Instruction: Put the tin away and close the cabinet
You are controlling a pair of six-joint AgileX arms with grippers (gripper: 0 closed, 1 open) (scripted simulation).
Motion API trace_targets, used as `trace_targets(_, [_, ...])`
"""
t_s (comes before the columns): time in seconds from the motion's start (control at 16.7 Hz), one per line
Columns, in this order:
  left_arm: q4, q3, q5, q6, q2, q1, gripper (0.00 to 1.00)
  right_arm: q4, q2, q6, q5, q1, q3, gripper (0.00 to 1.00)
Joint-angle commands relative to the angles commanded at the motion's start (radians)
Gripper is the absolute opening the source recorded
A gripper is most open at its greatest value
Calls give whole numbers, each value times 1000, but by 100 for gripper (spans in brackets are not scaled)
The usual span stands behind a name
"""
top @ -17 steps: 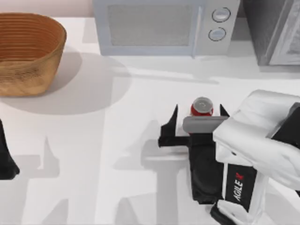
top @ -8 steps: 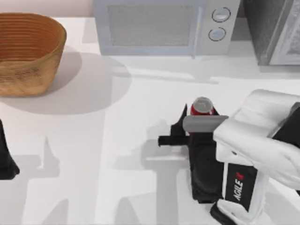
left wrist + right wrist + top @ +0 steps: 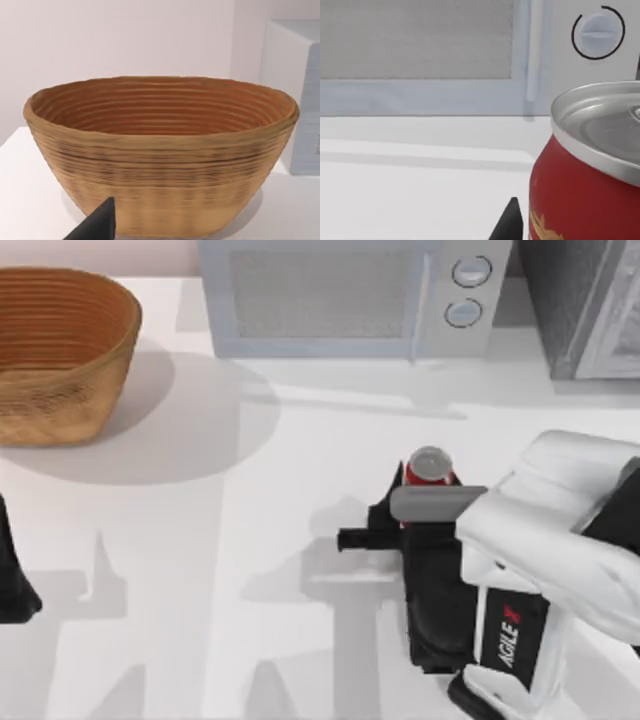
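Note:
The tin point(image 3: 430, 465), a small red can with a silver top, stands upright on the white table right of the middle. My right gripper point(image 3: 432, 492) is around it from the near side, shut on the tin, with one dark finger point(image 3: 392, 502) pressed against the tin's left side; the other finger is hidden under the wrist. In the right wrist view the tin point(image 3: 590, 175) looms very close, beside a dark fingertip point(image 3: 509, 222). The cabinet point(image 3: 580, 310), a dark grey speckled box with a pale panel door point(image 3: 620, 330), stands at the far right corner. My left gripper point(image 3: 12, 575) is parked at the left edge.
A white microwave point(image 3: 350, 300) with two round knobs stands at the back, just left of the cabinet. A woven basket point(image 3: 60, 350) sits at the back left and also appears close in the left wrist view as the basket point(image 3: 160, 160).
My right gripper's fingers have drawn in from wide open to shut against the tin. The tin and the left arm have not moved.

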Motion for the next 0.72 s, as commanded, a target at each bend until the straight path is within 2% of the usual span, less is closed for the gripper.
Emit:
trace_targets(0.48, [0, 0, 0, 0, 0, 0, 100, -9, -10, 3, 0, 1, 0, 0])
trace_targets(0.72, [0, 0, 0, 0, 0, 0, 100, -106, -120, 6, -6, -1, -7, 0])
